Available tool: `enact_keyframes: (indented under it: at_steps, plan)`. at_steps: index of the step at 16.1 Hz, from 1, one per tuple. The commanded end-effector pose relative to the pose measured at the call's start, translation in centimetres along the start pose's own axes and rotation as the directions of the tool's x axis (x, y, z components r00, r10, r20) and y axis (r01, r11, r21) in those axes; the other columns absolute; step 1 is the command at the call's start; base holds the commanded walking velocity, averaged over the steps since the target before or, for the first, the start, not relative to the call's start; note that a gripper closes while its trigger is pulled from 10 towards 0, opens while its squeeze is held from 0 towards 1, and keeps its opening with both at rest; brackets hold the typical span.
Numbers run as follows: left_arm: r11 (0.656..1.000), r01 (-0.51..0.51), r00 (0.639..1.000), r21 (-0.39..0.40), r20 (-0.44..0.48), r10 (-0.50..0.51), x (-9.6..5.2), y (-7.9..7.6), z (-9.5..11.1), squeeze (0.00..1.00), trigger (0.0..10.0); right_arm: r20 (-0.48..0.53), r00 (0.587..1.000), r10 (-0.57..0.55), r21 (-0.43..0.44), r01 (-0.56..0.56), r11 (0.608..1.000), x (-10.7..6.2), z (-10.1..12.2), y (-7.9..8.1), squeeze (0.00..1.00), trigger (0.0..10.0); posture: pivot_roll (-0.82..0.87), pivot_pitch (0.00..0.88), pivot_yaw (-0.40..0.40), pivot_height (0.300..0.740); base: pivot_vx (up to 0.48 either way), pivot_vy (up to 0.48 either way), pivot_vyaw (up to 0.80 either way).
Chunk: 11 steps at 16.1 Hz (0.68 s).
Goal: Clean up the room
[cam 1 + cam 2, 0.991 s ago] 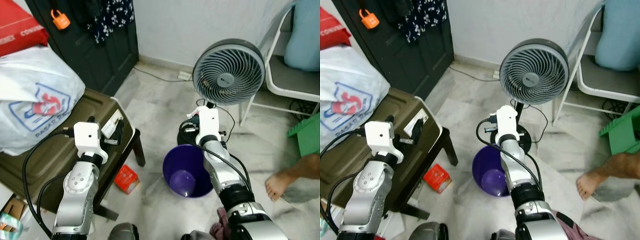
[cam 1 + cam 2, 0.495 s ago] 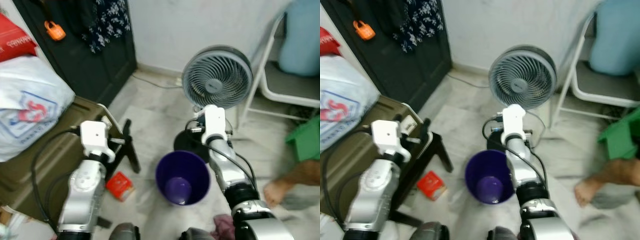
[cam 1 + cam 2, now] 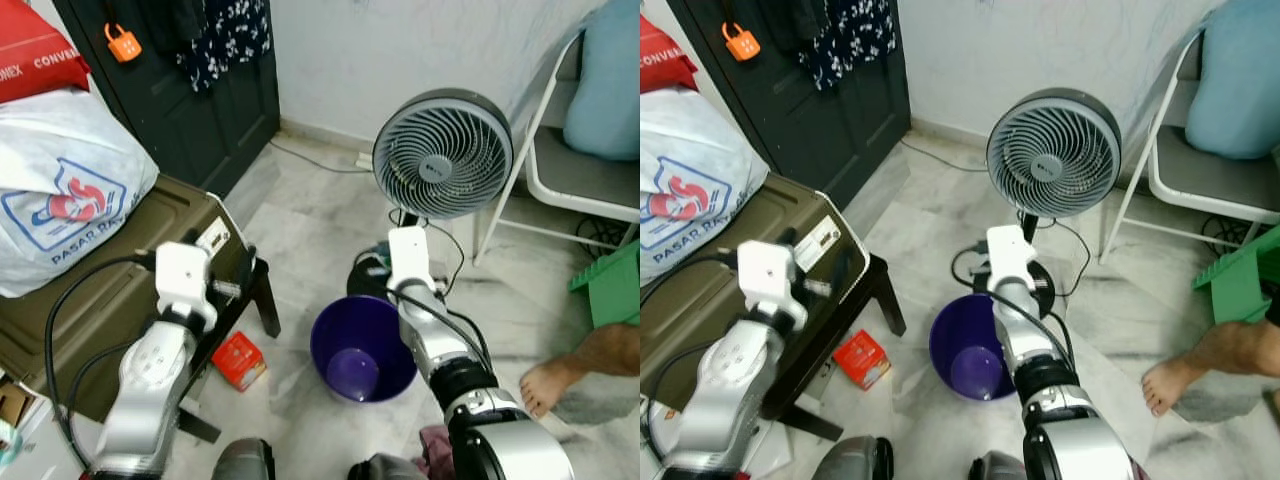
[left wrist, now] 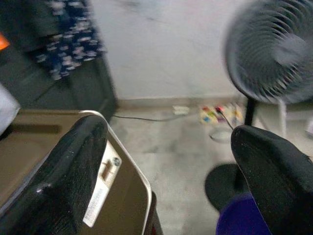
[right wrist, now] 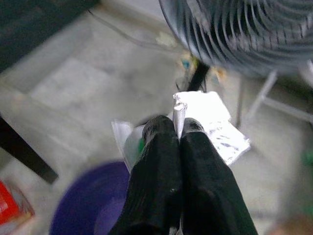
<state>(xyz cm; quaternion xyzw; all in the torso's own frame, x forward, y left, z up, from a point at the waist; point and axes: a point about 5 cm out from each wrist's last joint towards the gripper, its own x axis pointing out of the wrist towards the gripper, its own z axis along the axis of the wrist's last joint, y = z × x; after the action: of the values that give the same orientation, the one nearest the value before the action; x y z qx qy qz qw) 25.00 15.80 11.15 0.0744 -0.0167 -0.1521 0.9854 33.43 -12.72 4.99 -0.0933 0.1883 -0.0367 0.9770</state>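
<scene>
The room's floor [image 3: 300, 215] still has stuff on it, so cleanup isn't done. Biggest to smallest:

The fan [image 3: 443, 155] and the olive crate [image 3: 80, 300] sit where they did a second ago. The head camera swung round and back, so most of the "shift" is just that.

The purple bin [image 3: 345, 335] stands on the floor just in front of the fan's base, and looks empty as far as I can see.

The real change is the right arm. The right gripper [image 5: 178, 128] has dropped a bit lower near the fan base and now hangs by the bin's far rim. Its fingers are pressed together on a crumpled silver wrapper [image 5: 210, 117], which sticks out past the tips, with the bin partly underneath. It looks lined up for a drop, but I'd nudge it further over the opening first or the wrapper may land outside.

The left gripper [image 4: 168, 142] has barely moved and is still beside the crate's label. Its fingers are spread wide with nothing in them.

The little red box [image 3: 240, 360] is lying between crate and bin, probably the next pickup.
</scene>
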Motion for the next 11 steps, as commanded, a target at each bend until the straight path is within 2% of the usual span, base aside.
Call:
enact_keyframes:
  at_steps: [1, 3, 4, 5, 6, 7, 11]
  plan:
    - [0.994, 0.087, 0.996, 0.062, -0.007, -0.086, -0.6, -0.5, 0.5, 0.00, 10.0, -0.070, 0.997, -0.034, 0.030, 0.036, 0.999, 0.1, -0.2, 0.3, 0.00, 10.0, 0.16, 0.140, 0.055, 0.740, 0.000, 0.000, 0.00]
    - [0.991, 0.109, 0.994, 0.077, -0.018, -0.108, -1.6, -0.3, 0.6, 0.00, 10.0, -0.098, 0.993, -0.060, 0.074, 0.067, 0.995, 0.0, -0.5, 0.8, 0.00, 10.0, 0.18, 0.158, 0.081, 0.740, 0.000, 0.000, 0.00]
    - [0.993, 0.100, 0.995, 0.058, -0.027, -0.099, -2.0, -0.2, 0.7, 0.00, 10.0, -0.042, 0.995, -0.090, 0.095, 0.094, 0.991, 0.0, 0.3, 0.7, 0.00, 10.0, 0.19, 0.166, 0.090, 0.740, 0.000, 0.000, 0.00]
    - [0.991, 0.124, 0.991, 0.048, -0.049, -0.121, -3.0, -0.8, 0.6, 0.00, 10.0, -0.037, 0.994, -0.105, 0.118, 0.108, 0.987, -0.1, 0.5, 0.9, 0.00, 10.0, 0.21, 0.185, 0.110, 0.740, 0.000, 0.000, 0.00]
    - [0.990, 0.133, 0.990, 0.051, -0.051, -0.131, -3.3, -1.0, 0.6, 0.00, 10.0, -0.044, 0.994, -0.104, 0.119, 0.108, 0.987, -0.1, 0.3, 1.0, 0.00, 10.0, 0.21, 0.189, 0.114, 0.740, 0.000, 0.000, 0.00]
    - [0.987, 0.155, 0.986, 0.049, -0.069, -0.152, -4.4, -1.3, 0.7, 0.00, 10.0, -0.060, 0.992, -0.112, 0.116, 0.119, 0.986, -0.4, -0.2, 1.4, 0.00, 10.0, 0.22, 0.207, 0.130, 0.740, 0.000, 0.000, 0.00]
    - [0.986, 0.156, 0.982, 0.059, -0.115, -0.148, -6.2, -0.8, 1.2, 0.00, 10.0, -0.116, 0.982, -0.151, 0.113, 0.164, 0.980, -0.6, -1.3, 1.8, 0.00, 10.0, 0.28, 0.244, 0.168, 0.740, 0.000, 0.000, 0.00]
